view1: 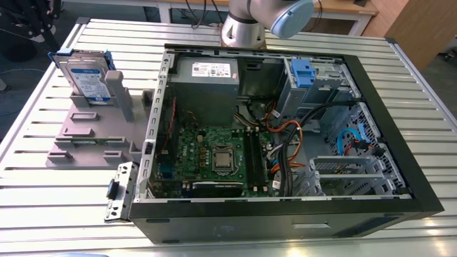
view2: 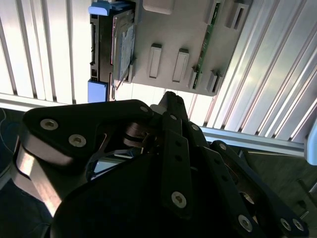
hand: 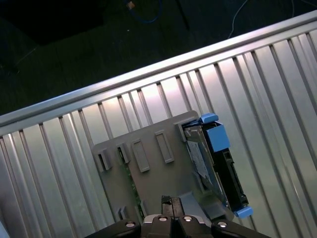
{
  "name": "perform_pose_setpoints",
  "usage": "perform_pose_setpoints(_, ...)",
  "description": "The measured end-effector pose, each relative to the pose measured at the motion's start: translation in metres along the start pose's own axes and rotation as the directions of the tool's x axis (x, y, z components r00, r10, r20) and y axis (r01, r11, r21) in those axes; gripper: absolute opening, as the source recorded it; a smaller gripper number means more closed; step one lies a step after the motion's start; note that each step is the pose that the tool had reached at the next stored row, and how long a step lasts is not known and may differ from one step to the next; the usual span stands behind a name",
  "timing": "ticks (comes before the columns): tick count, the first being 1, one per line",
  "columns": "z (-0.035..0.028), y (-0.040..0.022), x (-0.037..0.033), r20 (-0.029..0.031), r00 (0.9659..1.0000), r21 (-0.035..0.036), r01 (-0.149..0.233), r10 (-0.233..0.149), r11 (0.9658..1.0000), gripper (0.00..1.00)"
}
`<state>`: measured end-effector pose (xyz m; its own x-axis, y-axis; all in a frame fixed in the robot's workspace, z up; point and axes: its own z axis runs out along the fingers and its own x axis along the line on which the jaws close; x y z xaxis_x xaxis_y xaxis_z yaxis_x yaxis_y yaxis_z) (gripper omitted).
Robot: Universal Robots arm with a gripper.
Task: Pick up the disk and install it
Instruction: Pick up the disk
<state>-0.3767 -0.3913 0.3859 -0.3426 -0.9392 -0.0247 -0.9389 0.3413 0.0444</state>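
**Disk on its stand, hand empty above it**

From my console, the disk (view1: 85,75) stands on edge in a slot of the grey holder (view1: 93,134), at the exterior view's left. Its white label with the blue band faces the camera, and the blue bracket shows along its top edge. The holder lies flat on the slatted metal table (view1: 71,198), just beside the open computer case (view1: 286,222). The disk is outside the case, not yet installed.

Inside the case I can see the green board, the grey box at the far side, bundles of wires, and a blue clip (view1: 303,72) in the bay at the far corner. The arm (view1: 250,24) rises from the far edge of the table, behind the case.

In both wrist views the hand (view2: 170,97) (hand: 169,202) looks down on the holder (view2: 183,39) (hand: 148,183). Its 2 fingers are drawn together with nothing between them. The disk (view2: 121,44) (hand: 210,158) sits to 1 side of the fingertips, clear of them and untouched.
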Motion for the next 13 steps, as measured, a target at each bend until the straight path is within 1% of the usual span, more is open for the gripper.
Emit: perform_pose_setpoints(13,0.0000,0.0000,0.0000,-0.0005,1.0000,-0.0002,0.010,-0.010,1.0000,0.11)
